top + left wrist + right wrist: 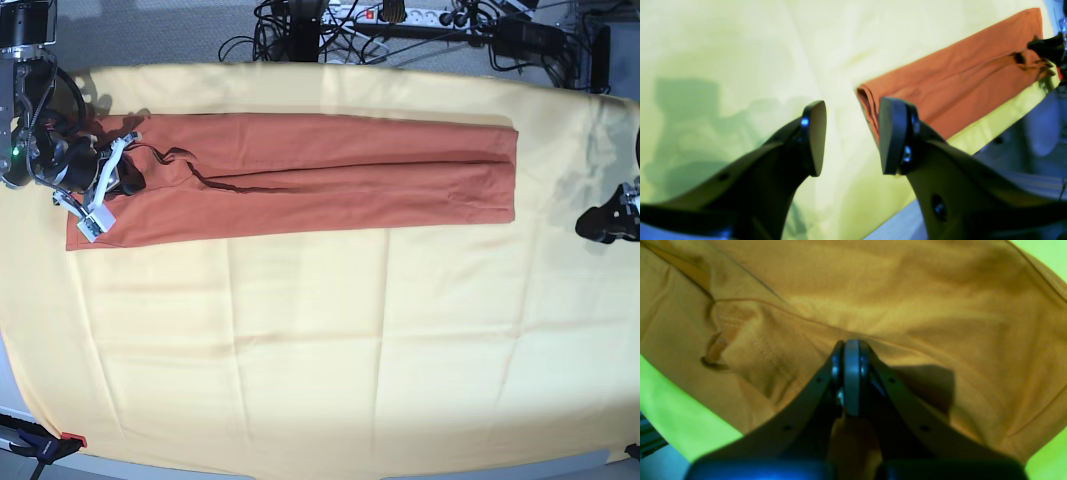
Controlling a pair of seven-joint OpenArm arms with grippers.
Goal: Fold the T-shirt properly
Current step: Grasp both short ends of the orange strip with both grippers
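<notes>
The rust-orange T-shirt (330, 175) lies folded into a long narrow strip across the far part of the pale yellow cloth (320, 350). My right gripper (132, 180) sits on the strip's left end. In the right wrist view its fingers (851, 373) are pressed together, pinching a puckered fold of the T-shirt (907, 300). My left gripper (584, 228) hovers off the strip's right end, apart from it. In the left wrist view it (853, 136) stands open with nothing between the pads, and the end of the T-shirt (957, 83) lies just beyond the right pad.
Cables and power strips (400, 25) run along the back edge behind the cloth. The cloth's near edge (300, 462) drops off the table front. A red-tipped clamp (45, 445) sits at the front left corner.
</notes>
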